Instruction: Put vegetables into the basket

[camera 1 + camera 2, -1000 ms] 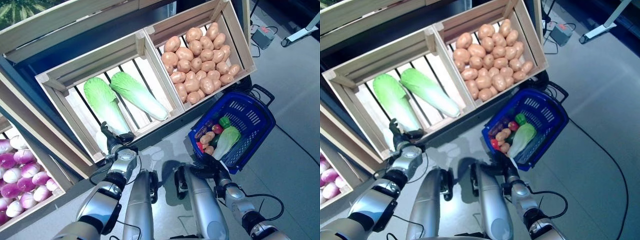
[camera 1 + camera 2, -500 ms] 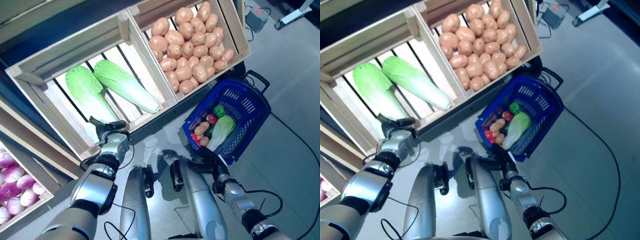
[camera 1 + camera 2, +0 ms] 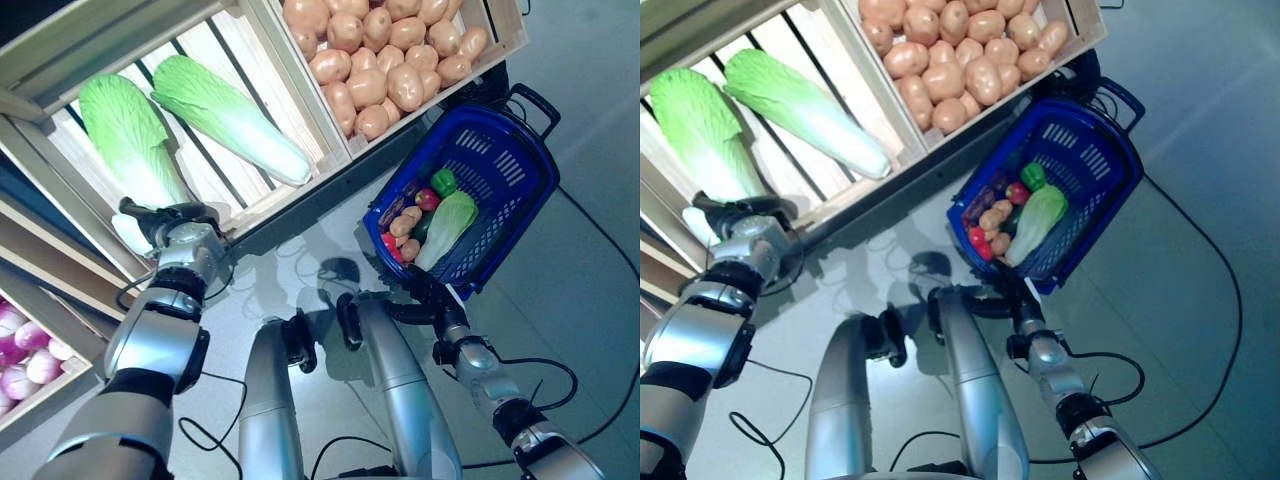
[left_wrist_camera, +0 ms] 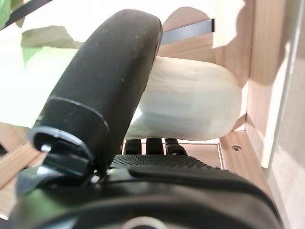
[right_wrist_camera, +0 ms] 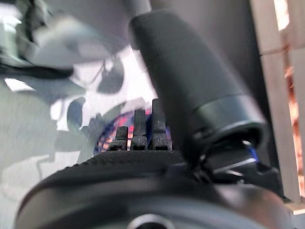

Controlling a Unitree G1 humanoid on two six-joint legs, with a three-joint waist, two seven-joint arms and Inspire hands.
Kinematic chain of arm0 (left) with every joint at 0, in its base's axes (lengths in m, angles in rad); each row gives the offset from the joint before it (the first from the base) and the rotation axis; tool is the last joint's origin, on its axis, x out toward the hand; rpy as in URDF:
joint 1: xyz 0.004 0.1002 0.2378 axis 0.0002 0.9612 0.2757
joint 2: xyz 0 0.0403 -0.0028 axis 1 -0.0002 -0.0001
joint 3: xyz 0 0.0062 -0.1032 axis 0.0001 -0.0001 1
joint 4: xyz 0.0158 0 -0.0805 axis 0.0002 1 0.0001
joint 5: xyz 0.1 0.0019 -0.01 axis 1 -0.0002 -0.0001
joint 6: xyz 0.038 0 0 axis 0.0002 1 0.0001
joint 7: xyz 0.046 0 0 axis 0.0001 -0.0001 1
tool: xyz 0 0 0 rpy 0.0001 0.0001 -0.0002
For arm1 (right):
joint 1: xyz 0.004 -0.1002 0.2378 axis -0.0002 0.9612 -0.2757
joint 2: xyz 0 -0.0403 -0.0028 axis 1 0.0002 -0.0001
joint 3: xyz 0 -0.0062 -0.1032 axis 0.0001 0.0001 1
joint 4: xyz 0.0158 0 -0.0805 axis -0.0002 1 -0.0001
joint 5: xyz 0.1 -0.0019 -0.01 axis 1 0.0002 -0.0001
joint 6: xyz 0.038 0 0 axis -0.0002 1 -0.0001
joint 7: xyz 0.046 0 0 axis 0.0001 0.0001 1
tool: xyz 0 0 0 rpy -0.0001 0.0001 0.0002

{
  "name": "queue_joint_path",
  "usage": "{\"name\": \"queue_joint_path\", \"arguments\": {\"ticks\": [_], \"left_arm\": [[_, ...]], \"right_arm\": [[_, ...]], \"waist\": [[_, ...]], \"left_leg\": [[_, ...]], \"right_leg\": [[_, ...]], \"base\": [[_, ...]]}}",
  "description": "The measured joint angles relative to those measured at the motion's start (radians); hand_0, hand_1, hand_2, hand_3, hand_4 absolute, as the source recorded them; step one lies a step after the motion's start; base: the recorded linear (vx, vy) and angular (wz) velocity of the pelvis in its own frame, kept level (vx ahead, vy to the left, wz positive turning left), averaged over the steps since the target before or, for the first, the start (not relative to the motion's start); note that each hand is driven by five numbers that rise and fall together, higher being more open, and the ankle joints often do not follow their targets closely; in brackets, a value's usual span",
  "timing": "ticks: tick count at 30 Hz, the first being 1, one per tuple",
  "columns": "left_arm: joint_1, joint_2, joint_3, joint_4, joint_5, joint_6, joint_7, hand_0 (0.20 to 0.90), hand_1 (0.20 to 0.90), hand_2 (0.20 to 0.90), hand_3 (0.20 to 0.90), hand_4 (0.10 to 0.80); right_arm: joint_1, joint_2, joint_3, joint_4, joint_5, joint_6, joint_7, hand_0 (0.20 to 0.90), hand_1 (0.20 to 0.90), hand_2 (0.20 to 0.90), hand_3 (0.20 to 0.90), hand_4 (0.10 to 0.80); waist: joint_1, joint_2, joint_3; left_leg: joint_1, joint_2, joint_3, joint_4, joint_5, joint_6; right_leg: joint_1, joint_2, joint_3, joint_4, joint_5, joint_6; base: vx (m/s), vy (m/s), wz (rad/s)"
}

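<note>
The blue basket point(image 3: 522, 188) stands on the floor below the crates. It holds a pale green cabbage point(image 3: 446, 224), a green pepper point(image 3: 443, 182), a red tomato, small potatoes and other vegetables. My left hand point(image 3: 186, 243) is at the front of the left wooden crate point(image 3: 262, 190). Its thumb point(image 4: 109, 86) lies over the white stem end of the left cabbage point(image 4: 190, 105), and its straight fingers reach under it. That cabbage point(image 3: 125, 140) lies in the crate. My right hand point(image 3: 426, 301) is moving at the basket's near rim with straight fingers point(image 5: 140, 129).
A second cabbage point(image 3: 228, 116) lies beside the first in the same crate. A crate of potatoes point(image 3: 385, 50) stands directly above the basket. A lower shelf with purple and white bulbs point(image 3: 20, 360) is at the far left. Grey floor lies to the right of the basket.
The camera has tilted, so the whole picture has shifted. My left hand has reached further into the crate, up to the cabbage's white end. My right hand stays by the basket.
</note>
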Motion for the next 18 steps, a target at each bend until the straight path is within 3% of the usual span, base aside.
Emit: {"name": "queue_joint_path", "arguments": {"ticks": [4, 8, 12, 18], "left_arm": [[-0.002, 0.058, 0.006, 0.002, -0.034, -0.001, -0.072, 0.300, 0.300, 0.300, 0.300, 0.400], [-0.002, 0.075, 0.015, 0.008, -0.050, 0.001, -0.090, 0.300, 0.300, 0.300, 0.300, 0.400], [0.012, 0.068, 0.014, 0.012, -0.072, 0.014, -0.109, 0.300, 0.300, 0.300, 0.300, 0.400], [0.020, 0.072, 0.018, 0.017, -0.118, 0.027, -0.152, 0.300, 0.300, 0.300, 0.300, 0.400]], "right_arm": [[0.007, -0.042, 0.010, 0.038, -0.001, 0.022, -0.009, 0.900, 0.900, 0.900, 0.900, 0.800], [0.011, -0.051, 0.009, 0.063, -0.002, 0.034, -0.023, 0.900, 0.900, 0.900, 0.900, 0.800], [0.071, -0.054, 0.009, 0.074, -0.002, 0.056, -0.030, 0.900, 0.900, 0.900, 0.900, 0.800], [0.094, -0.052, 0.009, 0.076, -0.002, 0.078, -0.030, 0.900, 0.900, 0.900, 0.900, 0.800]], "waist": [[0.001, -0.007, 0.019], [0.003, -0.012, 0.027], [0.005, -0.016, 0.030], [0.007, -0.017, 0.030]], "left_leg": [[0.014, -0.011, -0.005, -0.024, 0.001, -0.011], [0.032, -0.012, -0.014, -0.055, 0.002, -0.011], [0.078, -0.017, -0.014, -0.063, 0.009, -0.013], [0.119, -0.019, -0.007, -0.086, 0.012, -0.011]], "right_leg": [[-0.002, 0.021, 0.009, -0.035, 0.020, 0.007], [0.015, 0.017, 0.006, -0.074, 0.024, 0.012], [0.063, 0.011, 0.004, -0.081, 0.042, -0.016], [0.103, 0.010, 0.006, -0.100, 0.040, -0.019]], "base": [[-0.016, -0.007, -0.03], [-0.022, -0.015, -0.15], [-0.015, -0.036, 0.03], [-0.041, -0.036, 0.00]]}}
